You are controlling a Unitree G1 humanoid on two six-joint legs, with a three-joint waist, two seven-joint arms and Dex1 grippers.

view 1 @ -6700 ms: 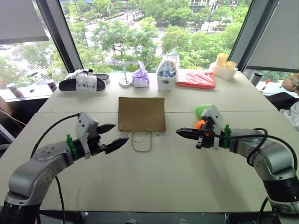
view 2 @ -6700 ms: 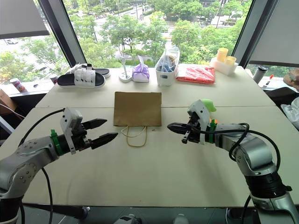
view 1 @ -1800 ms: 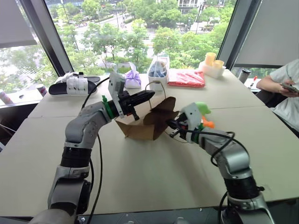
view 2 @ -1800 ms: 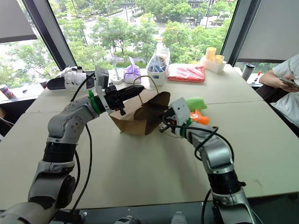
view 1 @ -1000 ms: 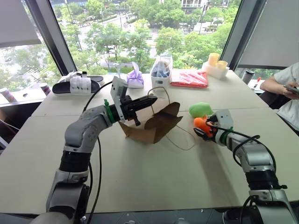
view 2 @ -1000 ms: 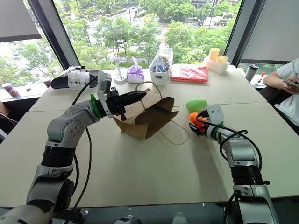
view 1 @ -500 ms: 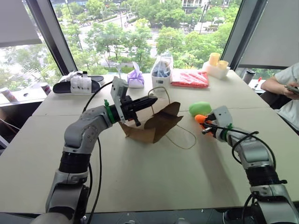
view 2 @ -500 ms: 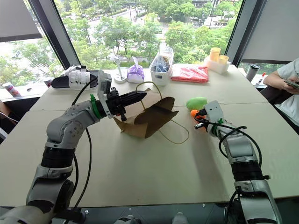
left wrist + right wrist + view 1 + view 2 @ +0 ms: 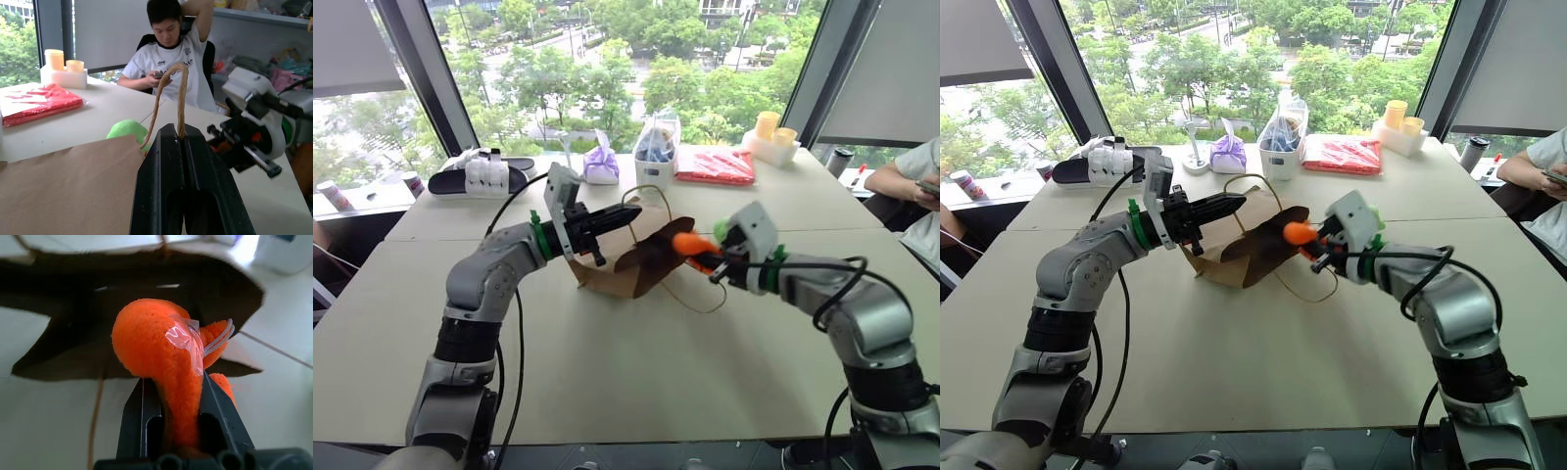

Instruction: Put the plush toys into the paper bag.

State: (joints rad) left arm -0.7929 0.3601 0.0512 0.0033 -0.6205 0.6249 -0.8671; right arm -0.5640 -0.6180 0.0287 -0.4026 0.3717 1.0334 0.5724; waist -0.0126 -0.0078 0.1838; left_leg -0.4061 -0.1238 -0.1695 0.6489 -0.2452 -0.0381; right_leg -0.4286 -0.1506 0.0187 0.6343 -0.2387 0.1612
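Observation:
The brown paper bag (image 9: 612, 277) lies tilted on the table with its dark mouth facing right. My left gripper (image 9: 628, 214) is shut on one tan loop handle (image 9: 179, 93) and holds the mouth up and open. My right gripper (image 9: 173, 387) is shut on the orange-red plush toy (image 9: 156, 338), which hangs in the air right at the bag's mouth (image 9: 1299, 233). The lime-green plush toy (image 9: 126, 130) rests on the table to the right of the bag, partly hidden by my right hand in the eye views.
The bag's other loop handle (image 9: 701, 295) trails on the table. Along the far edge stand a slipper (image 9: 475, 177), a purple pouch (image 9: 603, 166), a clear plastic bag (image 9: 655, 155), a red packet (image 9: 717, 164) and yellow cups (image 9: 770, 131). A person (image 9: 171, 54) sits at the right.
My right gripper has shut on the orange-red toy, lifted it off the table and carried it left to the bag's mouth. The left gripper has shut on the handle and holds it up.

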